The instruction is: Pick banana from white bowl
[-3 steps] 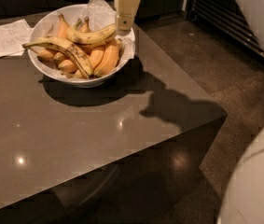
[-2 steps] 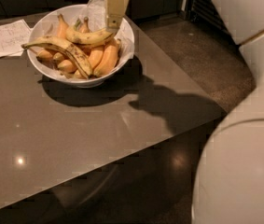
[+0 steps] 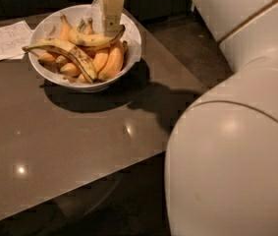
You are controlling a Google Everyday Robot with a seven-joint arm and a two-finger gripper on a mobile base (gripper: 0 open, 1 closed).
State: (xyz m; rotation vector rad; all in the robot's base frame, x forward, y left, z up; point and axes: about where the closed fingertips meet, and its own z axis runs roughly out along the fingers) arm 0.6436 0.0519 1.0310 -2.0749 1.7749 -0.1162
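The white bowl (image 3: 128,36) stands at the far left of the dark table. On top of its pile lies the plump yellow banana (image 3: 92,38) with a dark stem at its right end. A longer brown-spotted banana (image 3: 62,50) lies across the bowl's left rim, and several shorter orange-toned bananas (image 3: 110,63) lie beneath. My gripper (image 3: 112,26) hangs tilted over the bowl's far right side, its tip at the right end of the plump banana.
A white sheet of paper (image 3: 3,41) lies on the table left of the bowl. The glossy table (image 3: 69,146) runs to a front edge at the lower middle. My arm's large white body (image 3: 236,146) fills the right side.
The gripper has moved left and down toward the bowl, now at the plump banana's right end. My arm's body has swung in to fill more of the right side.
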